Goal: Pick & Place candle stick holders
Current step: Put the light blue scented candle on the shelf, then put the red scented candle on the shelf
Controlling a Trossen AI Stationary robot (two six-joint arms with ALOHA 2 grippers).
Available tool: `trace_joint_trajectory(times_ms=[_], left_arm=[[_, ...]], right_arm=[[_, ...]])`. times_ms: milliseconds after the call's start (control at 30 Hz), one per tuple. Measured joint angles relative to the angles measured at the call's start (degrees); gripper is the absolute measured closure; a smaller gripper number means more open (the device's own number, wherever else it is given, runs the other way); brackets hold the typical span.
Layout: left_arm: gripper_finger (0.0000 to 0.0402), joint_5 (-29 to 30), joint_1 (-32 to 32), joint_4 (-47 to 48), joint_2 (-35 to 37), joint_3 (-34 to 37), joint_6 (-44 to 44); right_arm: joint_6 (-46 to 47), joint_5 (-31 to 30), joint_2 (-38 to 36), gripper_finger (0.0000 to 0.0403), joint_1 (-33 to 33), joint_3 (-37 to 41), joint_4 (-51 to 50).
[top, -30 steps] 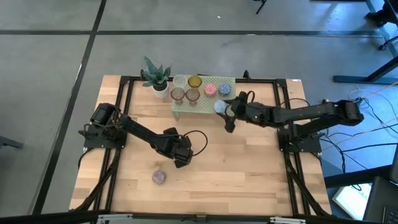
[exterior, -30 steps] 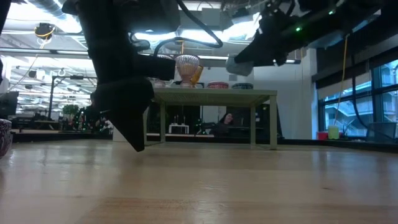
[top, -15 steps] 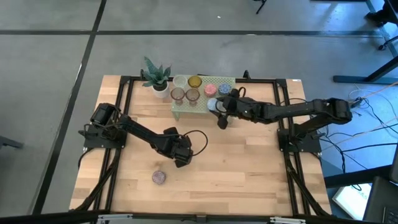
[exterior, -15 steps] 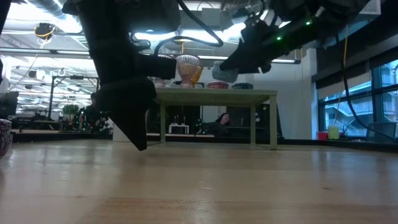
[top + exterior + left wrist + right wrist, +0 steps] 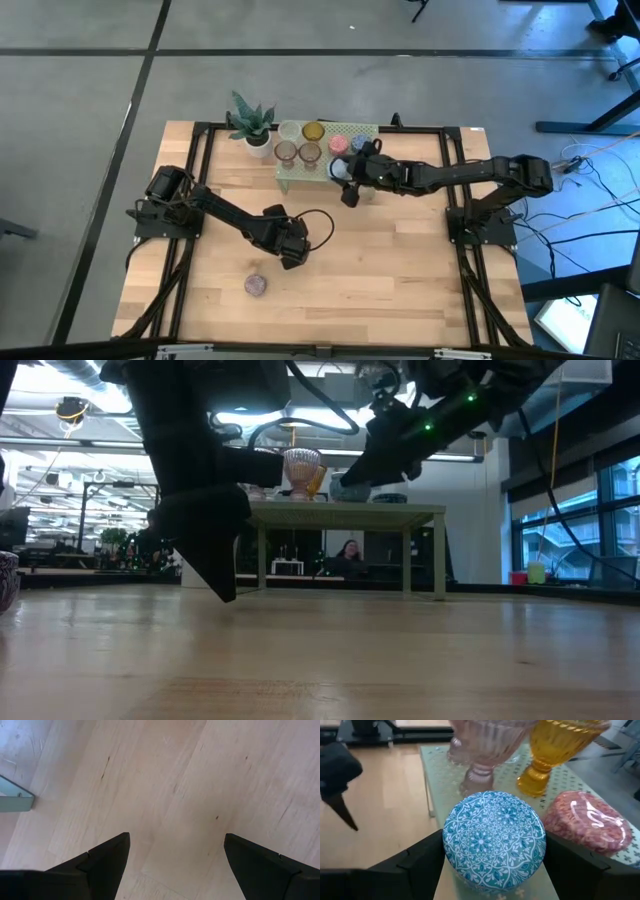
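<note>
My right gripper (image 5: pixel 346 180) is shut on a blue patterned round candle holder (image 5: pixel 494 837) at the near edge of the pale green perforated stand (image 5: pixel 325 165). On the stand's top stand several other holders: a clear one (image 5: pixel 290 130), an amber one (image 5: pixel 313 131), two brownish goblets (image 5: pixel 286 152), a pink one (image 5: pixel 338 145) and a blue one (image 5: pixel 360 143). A mauve holder (image 5: pixel 256 285) stands on the table near the front. My left gripper (image 5: pixel 292 250) is open and empty over bare wood, between the stand and the mauve holder. My right gripper pinches the blue patterned holder by two opposite sides of its round wall (image 5: pixel 451 845) between its two fingers. The fingers come from the table's right side, slanting down. The holder sits upright, at the height of the stand's top (image 5: pixel 350 488); whether it touches the stand, I cannot tell.
A potted spiky green plant (image 5: pixel 252 125) stands at the stand's left end. A black frame (image 5: pixel 200 180) runs along the table's sides. Bare wood lies between the stand and the near edge. A person (image 5: pixel 350 550) shows in the room behind the table.
My right gripper has carried the blue patterned holder toward the table's left edge and a little down, from beside the stand's right part to its near edge. The holder has come upright in the hold.
</note>
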State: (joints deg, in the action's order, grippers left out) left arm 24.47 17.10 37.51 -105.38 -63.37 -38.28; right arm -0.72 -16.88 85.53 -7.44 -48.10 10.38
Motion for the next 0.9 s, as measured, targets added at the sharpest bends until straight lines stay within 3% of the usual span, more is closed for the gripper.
trace_joint_trajectory(times_ms=[300, 567, 900], left_arm=[[0.0080, -0.07, 0.00, -0.01, -0.02, 0.00, -0.07], [0.0080, -0.15, -0.01, -0.03, -0.02, 0.00, -0.55], [0.0080, 1.27, 0.09, -0.06, 1.92, 0.00, -3.02]], right_arm=[[-1.08, -3.49, 0.01, 0.0084, -0.15, -0.04, -1.78], [1.57, -1.13, 0.01, 0.0050, -1.14, -0.04, -2.08], [-1.26, -1.51, -1.47, 0.0049, -0.61, -0.04, -1.42]])
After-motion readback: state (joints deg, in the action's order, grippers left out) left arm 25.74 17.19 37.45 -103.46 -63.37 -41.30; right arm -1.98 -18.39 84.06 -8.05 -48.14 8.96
